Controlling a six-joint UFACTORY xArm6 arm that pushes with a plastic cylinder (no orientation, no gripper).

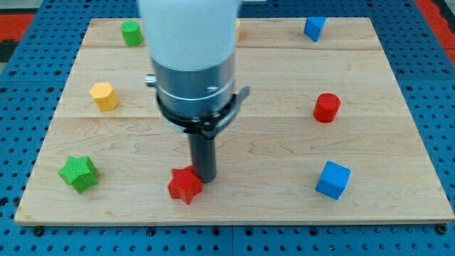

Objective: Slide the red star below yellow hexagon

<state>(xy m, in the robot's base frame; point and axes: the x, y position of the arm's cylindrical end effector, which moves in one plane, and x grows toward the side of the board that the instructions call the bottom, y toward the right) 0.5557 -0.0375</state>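
Observation:
The red star (185,185) lies near the view's bottom edge of the wooden board, a little left of centre. The yellow hexagon (104,96) sits at the view's left, well above and to the left of the star. My tip (204,178) rests on the board right against the star's upper right side. The rod hangs from the large white and grey arm body that fills the view's top centre.
A green star (78,173) lies at the bottom left, a green cylinder (131,33) at the top left. A red cylinder (327,107) is at the right, a blue cube (333,179) at the bottom right, a blue triangular block at the top right. A yellow block (238,29) peeks out behind the arm.

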